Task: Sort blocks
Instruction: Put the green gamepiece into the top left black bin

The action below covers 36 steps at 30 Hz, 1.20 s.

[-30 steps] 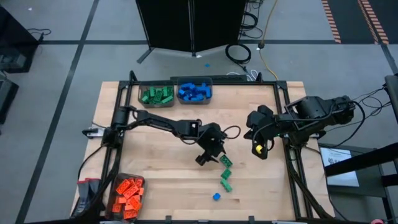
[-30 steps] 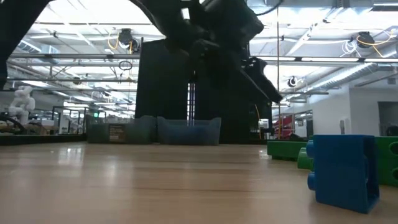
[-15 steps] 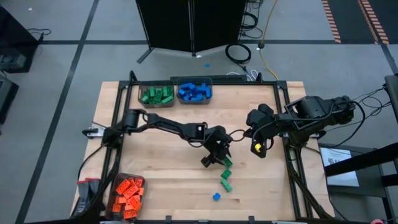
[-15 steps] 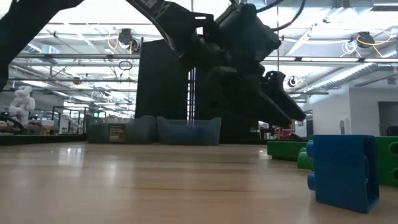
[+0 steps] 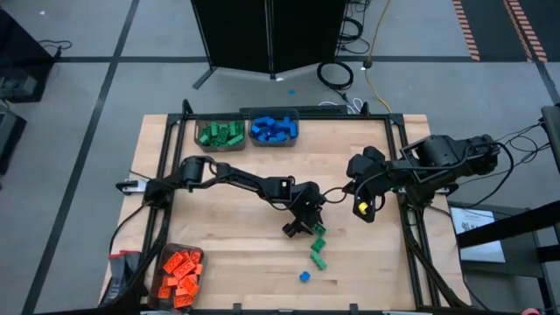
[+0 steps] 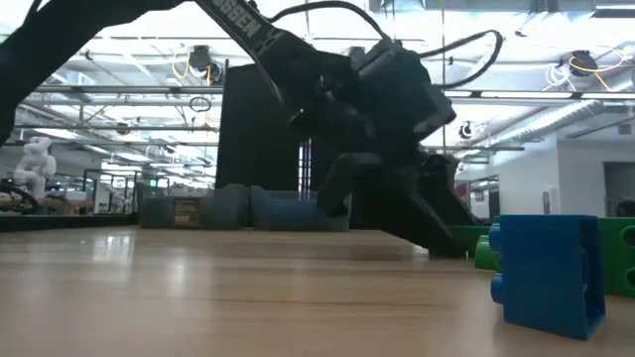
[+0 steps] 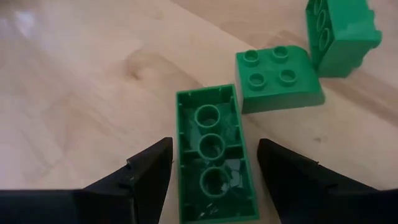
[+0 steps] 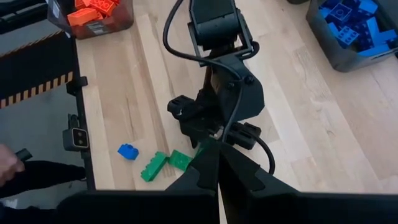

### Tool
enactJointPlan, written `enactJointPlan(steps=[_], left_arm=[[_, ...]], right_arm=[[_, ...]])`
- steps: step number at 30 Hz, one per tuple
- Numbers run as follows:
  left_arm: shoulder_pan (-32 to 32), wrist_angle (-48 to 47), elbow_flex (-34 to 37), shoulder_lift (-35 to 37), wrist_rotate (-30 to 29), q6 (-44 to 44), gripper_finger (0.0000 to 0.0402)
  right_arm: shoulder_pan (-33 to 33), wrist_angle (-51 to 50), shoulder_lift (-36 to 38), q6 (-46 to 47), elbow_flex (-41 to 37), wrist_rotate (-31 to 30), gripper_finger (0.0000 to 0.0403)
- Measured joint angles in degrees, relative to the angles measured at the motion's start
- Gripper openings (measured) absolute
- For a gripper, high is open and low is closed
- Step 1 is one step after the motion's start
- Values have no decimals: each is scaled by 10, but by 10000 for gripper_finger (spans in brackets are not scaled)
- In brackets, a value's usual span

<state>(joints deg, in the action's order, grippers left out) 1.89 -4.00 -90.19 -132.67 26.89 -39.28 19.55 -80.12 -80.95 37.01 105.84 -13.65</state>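
My left gripper [image 7: 211, 171] is open and low over the table, right of its middle [image 5: 304, 223]. Its fingers stand on either side of a green brick [image 7: 214, 162] that lies studs down, hollow side up, and a gap shows on both sides. Just beyond it lie a square green brick [image 7: 278, 79] with its studs up and another green brick [image 7: 341, 34]. In the high view a blue brick [image 5: 304, 276] lies toward the near edge. My right gripper [image 8: 217, 168] is shut and waits at the table's right side [image 5: 363, 208].
At the far edge stand a bin of green bricks [image 5: 220, 133] and a bin of blue bricks [image 5: 275, 129]. A bin of orange bricks [image 5: 181, 271] sits at the near left corner. The blue brick [image 6: 551, 268] stands close before the low camera.
My left gripper has moved down toward the table and slightly toward the right and near edges, coming over the green bricks. The bricks have stayed where they were.
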Motion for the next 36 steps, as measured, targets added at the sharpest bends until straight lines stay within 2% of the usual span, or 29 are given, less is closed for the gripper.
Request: enactJointPlan(steps=[8, 11, 16, 22, 29, 36], left_arm=[[0, -18, -3, -14, -7, 34, 234], [2, -3, -1, -11, -12, 65, 204], [1, 34, 1, -14, -25, 156, 119], [-5, 28, 1, -2, -39, 262, 119], [-17, -29, 0, 94, -141, 318, 119], [-48, -176, 0, 235, -391, 314, 119]], right_arm=[[0, -4, 0, -2, 0, 0, 0], [0, -6, 0, -3, 0, 0, 0], [0, -7, 0, -6, 0, 0, 0], [0, -8, 0, -17, 0, 0, 0], [0, -7, 0, -23, 0, -1, 0], [0, -7, 0, -23, 0, -1, 0]])
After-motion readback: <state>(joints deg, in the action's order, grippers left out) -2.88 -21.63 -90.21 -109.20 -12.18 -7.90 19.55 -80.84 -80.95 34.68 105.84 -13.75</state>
